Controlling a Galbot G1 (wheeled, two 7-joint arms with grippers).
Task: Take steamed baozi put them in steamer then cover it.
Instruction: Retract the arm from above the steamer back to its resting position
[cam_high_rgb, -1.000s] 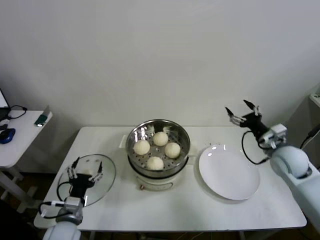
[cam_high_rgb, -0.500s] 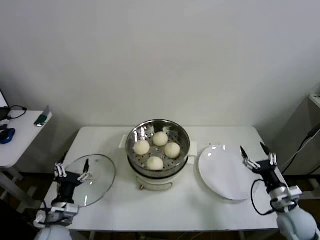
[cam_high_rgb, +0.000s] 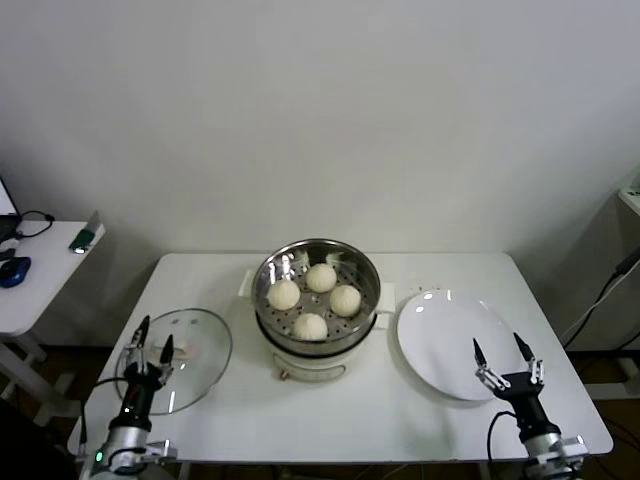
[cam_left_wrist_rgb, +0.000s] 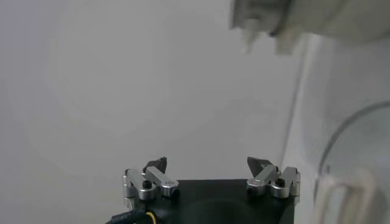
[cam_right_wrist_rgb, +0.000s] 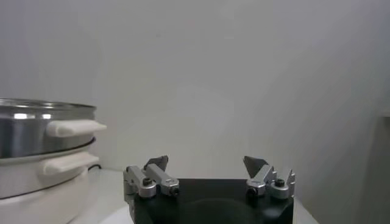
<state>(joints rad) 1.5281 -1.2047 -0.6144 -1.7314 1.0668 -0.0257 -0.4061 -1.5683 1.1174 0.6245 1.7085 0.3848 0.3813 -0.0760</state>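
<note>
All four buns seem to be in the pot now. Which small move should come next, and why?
Probably the left gripper, open beside the cover, should move over its white handle to grasp it. All four baozi sit in the steamer, the plate is bare, and the cover lies on the table, so only covering remains.

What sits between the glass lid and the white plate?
The steamer with four baozi inside, seen in the head view, between lid and plate.
</note>
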